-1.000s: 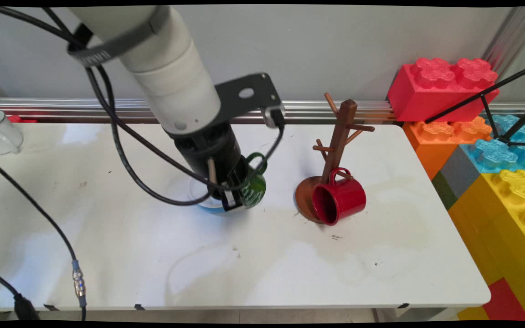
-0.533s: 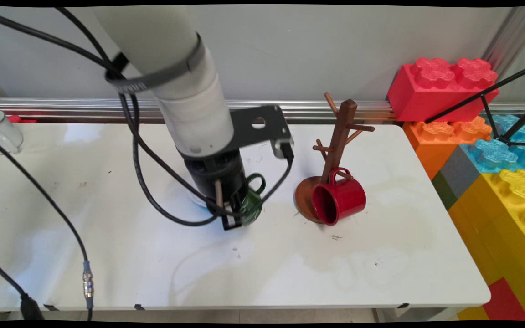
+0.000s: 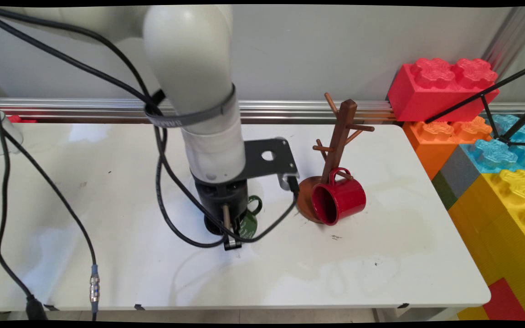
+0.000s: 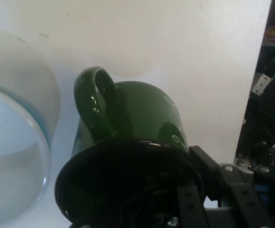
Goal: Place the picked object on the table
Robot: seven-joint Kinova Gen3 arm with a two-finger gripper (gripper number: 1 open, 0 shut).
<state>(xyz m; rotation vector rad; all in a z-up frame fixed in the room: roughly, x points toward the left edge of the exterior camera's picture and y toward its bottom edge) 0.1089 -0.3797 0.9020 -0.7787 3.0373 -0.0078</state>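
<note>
— White table point(image 3: 381, 255) below a grey wall; what's on it?
— A red mug point(image 3: 338, 199) hangs on a wooden mug tree point(image 3: 337, 146); a white, blue-sided bowl point(image 4: 14, 156) sits just beside a glossy green mug point(image 4: 142, 118).
— And the gripper point(image 3: 231, 237)?
— Its fingers pinch the green mug's rim, left of the tree.

My pincer point(image 3: 231, 240) has come down and toward the counter's point(image 3: 381, 255) near side, carrying the green mug point(image 3: 249, 222) along. The mug now sits lower, away from the blue-sided bowl point(image 4: 14, 156).
</note>
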